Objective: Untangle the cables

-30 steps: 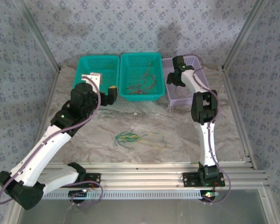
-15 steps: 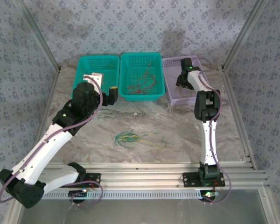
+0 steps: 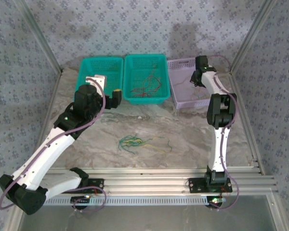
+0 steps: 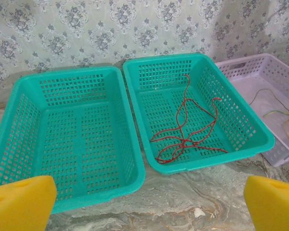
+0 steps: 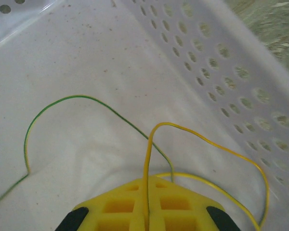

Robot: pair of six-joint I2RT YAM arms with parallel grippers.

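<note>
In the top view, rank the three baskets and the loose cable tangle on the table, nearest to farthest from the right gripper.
1. Lilac basket, far right: the right gripper, shut on a yellow cable, is in it.
2. Middle teal basket, holding red cables.
3. Left teal basket, far left, and the cable tangle, on the near table: too close to call.

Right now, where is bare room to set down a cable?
The left teal basket is bare; so is the table left of the cable tangle. Crowded: the middle basket with red wires, the lilac basket where the right claw pinches a yellow wire.
</note>
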